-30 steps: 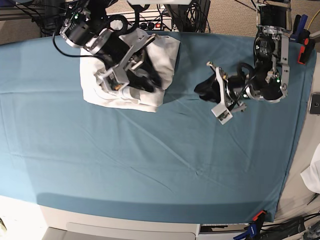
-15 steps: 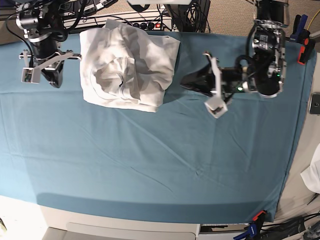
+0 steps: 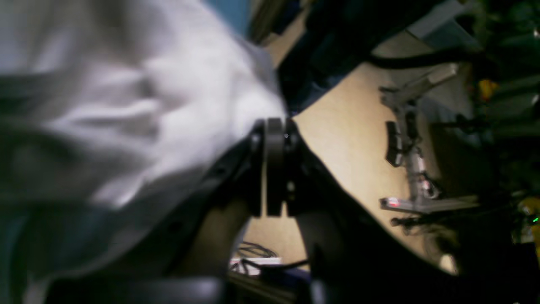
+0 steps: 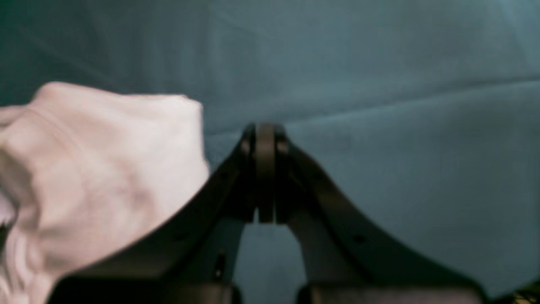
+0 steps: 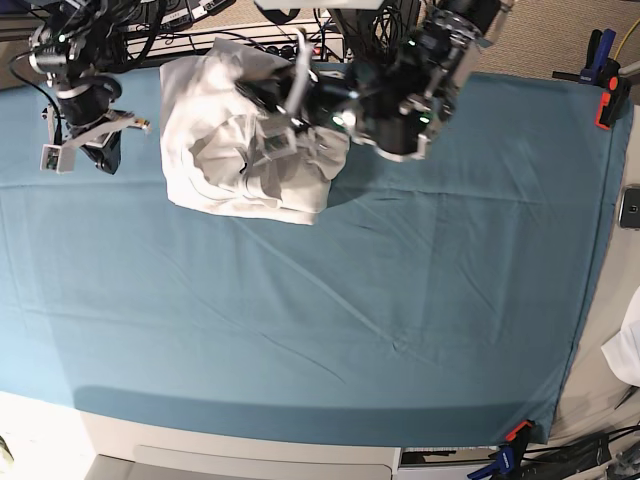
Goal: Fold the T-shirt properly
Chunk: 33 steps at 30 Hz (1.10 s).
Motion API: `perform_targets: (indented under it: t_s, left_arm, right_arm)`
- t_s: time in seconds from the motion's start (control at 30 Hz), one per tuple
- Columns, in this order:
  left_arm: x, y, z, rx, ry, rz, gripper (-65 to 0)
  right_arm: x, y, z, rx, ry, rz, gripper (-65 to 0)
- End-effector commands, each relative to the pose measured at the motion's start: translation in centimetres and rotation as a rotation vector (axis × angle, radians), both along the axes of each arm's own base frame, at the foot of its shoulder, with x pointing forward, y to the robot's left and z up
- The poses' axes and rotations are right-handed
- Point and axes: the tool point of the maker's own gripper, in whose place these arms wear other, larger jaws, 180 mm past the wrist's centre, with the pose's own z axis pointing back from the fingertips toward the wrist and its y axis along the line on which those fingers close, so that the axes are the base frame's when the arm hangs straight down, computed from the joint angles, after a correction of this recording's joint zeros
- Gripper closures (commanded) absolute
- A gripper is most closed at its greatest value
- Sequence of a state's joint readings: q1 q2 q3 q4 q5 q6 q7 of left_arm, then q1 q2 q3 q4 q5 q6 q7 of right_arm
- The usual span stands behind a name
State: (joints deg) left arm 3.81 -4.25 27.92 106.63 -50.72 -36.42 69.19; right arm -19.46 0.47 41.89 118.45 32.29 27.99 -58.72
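Note:
The white T-shirt [image 5: 235, 150] lies folded in a wrinkled bundle at the back left of the teal cloth sheet [image 5: 330, 300]. My left gripper [image 5: 262, 100] reaches in from the right and hangs over the shirt's top right part. In the left wrist view its fingers [image 3: 274, 169] are pressed together, with the shirt [image 3: 126, 105] blurred just left of them. My right gripper [image 5: 100, 155] is shut and empty over the teal cloth, left of the shirt. The right wrist view shows its closed fingers [image 4: 265, 173] with the shirt [image 4: 97, 169] at the left.
A power strip and cables [image 5: 300, 45] run behind the table's back edge. An orange clamp [image 5: 607, 100] and a phone [image 5: 630, 207] sit at the right edge. White fabric [image 5: 625, 350] hangs off the right side. Clamps [image 5: 515, 432] grip the front right corner.
The left arm swung from the table's right side leftward to over the shirt. The right arm left the shirt a second ago and is still moving at the far left.

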Motion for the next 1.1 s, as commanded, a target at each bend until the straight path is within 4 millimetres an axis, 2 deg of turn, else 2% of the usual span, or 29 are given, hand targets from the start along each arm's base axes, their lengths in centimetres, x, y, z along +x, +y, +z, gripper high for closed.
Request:
perform_targets:
  t_s: [0.0,0.17,0.33,0.53,0.67,0.77,0.93,1.07]
  left_arm:
    - [0.4,-0.9,1.3,-0.039,-0.024,0.015,0.0]
    - [0.2,-3.1,2.0,-0.033,-0.056,0.030,0.0]
    - [0.3,-4.6,3.4,-0.071,-0.064,0.045,0.0]
    - [2.4,-4.6,1.1,0.084,-0.131,0.172,0.0]
    - [3.6,-2.5,-1.7,0.224,-0.160,0.249,0.0]
    - [4.3,0.6,-4.6,0.373,-0.193,0.283,0.0]
    - [5.1,5.9,-8.1,0.560,-0.238,0.317,0.0]
    - [5.1,8.0,-9.2,0.617,-0.248,0.310,0.0]
  right_arm:
    - [0.7,-0.1,0.6,0.007,-0.036,0.002,0.0]
    - [1.5,0.5,-1.5,0.114,-0.015,0.010,0.0]
    - [2.6,3.0,-2.2,0.111,0.011,0.104,0.0]
    - [3.5,6.8,-3.2,0.094,0.048,0.229,0.0]
    - [3.6,8.1,-3.6,0.091,0.064,0.264,0.0]
    - [3.5,8.1,-3.7,0.094,0.067,0.259,0.0]
    - [3.3,7.0,-3.9,0.070,0.082,0.226,0.0]
    - [3.0,5.2,-3.6,0.066,0.078,0.156,0.0]
